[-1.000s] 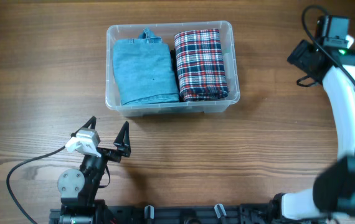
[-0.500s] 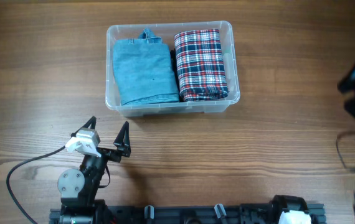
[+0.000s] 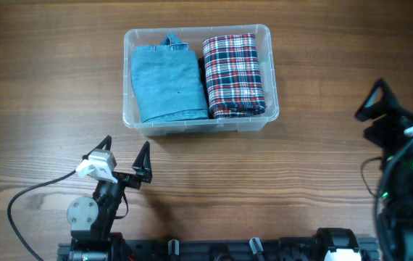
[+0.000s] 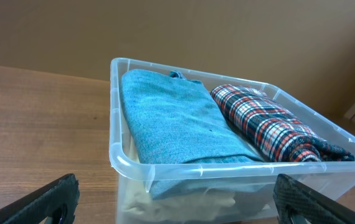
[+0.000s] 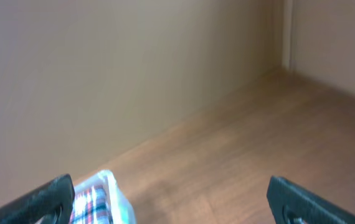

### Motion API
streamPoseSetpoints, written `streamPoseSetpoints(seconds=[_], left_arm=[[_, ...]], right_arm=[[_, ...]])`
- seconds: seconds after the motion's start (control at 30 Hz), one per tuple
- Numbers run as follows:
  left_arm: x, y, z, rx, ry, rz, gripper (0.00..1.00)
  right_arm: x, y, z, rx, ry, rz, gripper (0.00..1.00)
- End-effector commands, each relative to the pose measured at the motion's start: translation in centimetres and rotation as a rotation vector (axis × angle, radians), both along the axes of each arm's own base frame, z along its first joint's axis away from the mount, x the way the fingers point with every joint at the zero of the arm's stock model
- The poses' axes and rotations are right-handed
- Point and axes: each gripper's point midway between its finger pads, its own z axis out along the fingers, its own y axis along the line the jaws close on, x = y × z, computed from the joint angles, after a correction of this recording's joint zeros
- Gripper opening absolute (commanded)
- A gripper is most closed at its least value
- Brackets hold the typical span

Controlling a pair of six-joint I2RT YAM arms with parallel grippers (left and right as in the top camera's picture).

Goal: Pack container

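Observation:
The clear plastic container point(image 3: 271, 67) stands at the table's back middle. It holds a folded blue cloth point(image 3: 167, 81) on the left and a folded red plaid cloth point(image 3: 232, 75) on the right. The left wrist view shows the container's rim point(image 4: 127, 163), the blue cloth point(image 4: 171, 118) and the plaid cloth point(image 4: 271, 124) close ahead. My left gripper point(image 3: 125, 158) is open and empty, in front of the container point(image 4: 174, 202). My right gripper point(image 3: 372, 110) is open and empty, at the far right, well away from the container point(image 5: 171, 199).
The wooden table point(image 3: 322, 174) lies all round the container. A black cable point(image 3: 25, 199) loops at the front left by the left arm's base. A beige wall point(image 5: 103, 74) stands behind the table.
The right arm has pulled back from the back right toward the front right edge. The left arm and the container's contents have not moved.

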Motion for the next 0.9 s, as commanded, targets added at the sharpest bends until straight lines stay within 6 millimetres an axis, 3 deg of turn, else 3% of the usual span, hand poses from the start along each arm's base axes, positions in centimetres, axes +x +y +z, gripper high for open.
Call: streamPoseSetpoints(seconds=[0.0, 0.17, 0.33, 0.87], left_arm=[[0.0, 0.3, -0.1, 0.02, -0.004, 0.013, 1.0], [0.0, 0.3, -0.1, 0.02, -0.005, 0.013, 1.0], [0.0, 0.3, -0.1, 0.02, -0.004, 0.013, 1.0], [0.0, 0.3, -0.1, 0.02, -0.004, 0.013, 1.0]], right_arm=[[-0.3, 2.4, -4.0, -0.106, -0.043, 0.156, 1.0], [-0.5, 4.1, -9.8, -0.126, -0.158, 0.25, 1.0], [-1.1, 4.7, -13.1, -0.13, -0.223, 0.281, 1.0], [-1.1, 5.9, -14.8, -0.164, -0.317, 0.342, 1.0]])
